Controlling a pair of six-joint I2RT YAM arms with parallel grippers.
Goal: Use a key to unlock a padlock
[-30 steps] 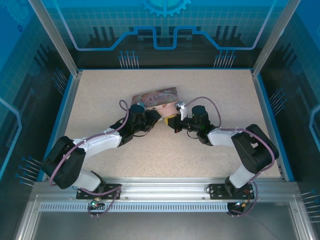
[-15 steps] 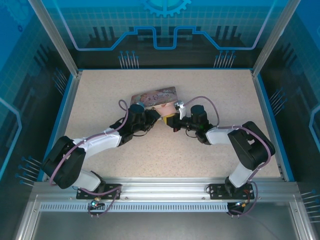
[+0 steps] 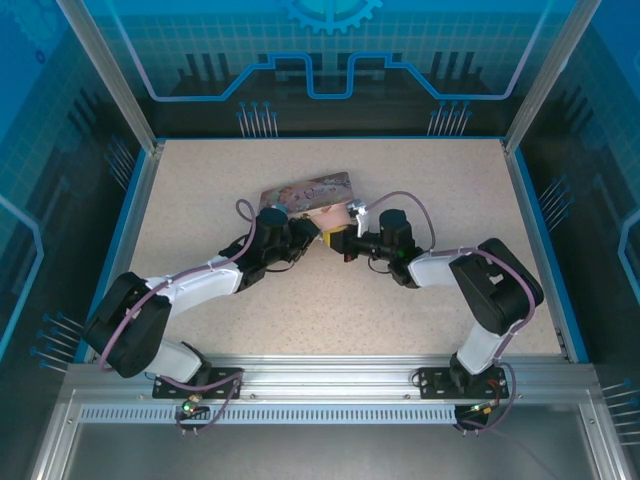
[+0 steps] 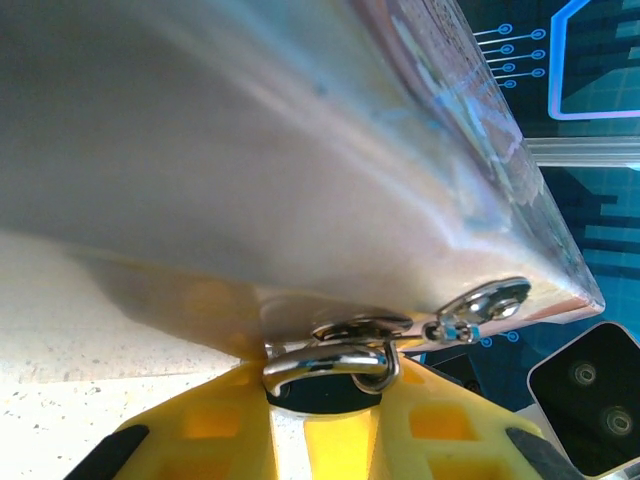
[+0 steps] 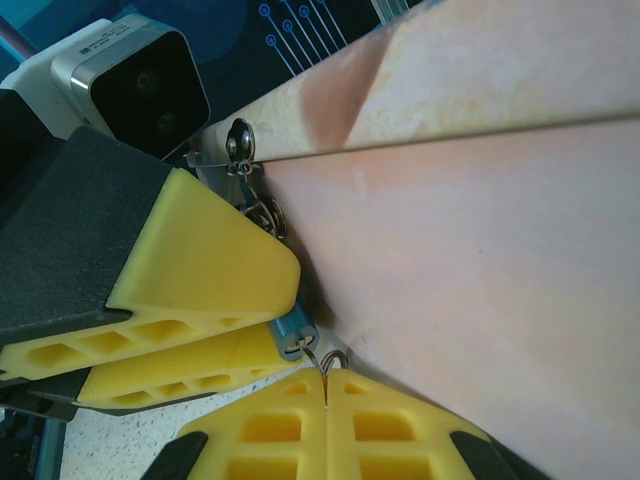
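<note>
**Key tip to keyway, tight against the pink tin**

Alignment is the whole job here. The left gripper (image 5: 281,316) is clamped on the padlock (image 5: 293,336), a small bluish barrel held just off the side wall of the pink tin (image 5: 480,250), below the tin's stud and chain (image 5: 252,190). The right gripper (image 5: 327,388) has its yellow pads pressed flat together on a sliver of grey metal that I take to be the key (image 5: 331,360). Only a thin bit pokes out, close beside the padlock's end face and nearly brushing the tin. I cannot tell whether the tip has entered the keyway.

My advice:
- Let the left gripper stay rigid, so the lock body cannot swing toward the tin.
- Creep the right gripper along the barrel's axis, and correct the angle before pushing.
- Turn only once the key seats fully, since so little metal is gripped that it could twist in the soft pads.
- Watch the tin wall, which crowds the right fingers during the turn.
</note>
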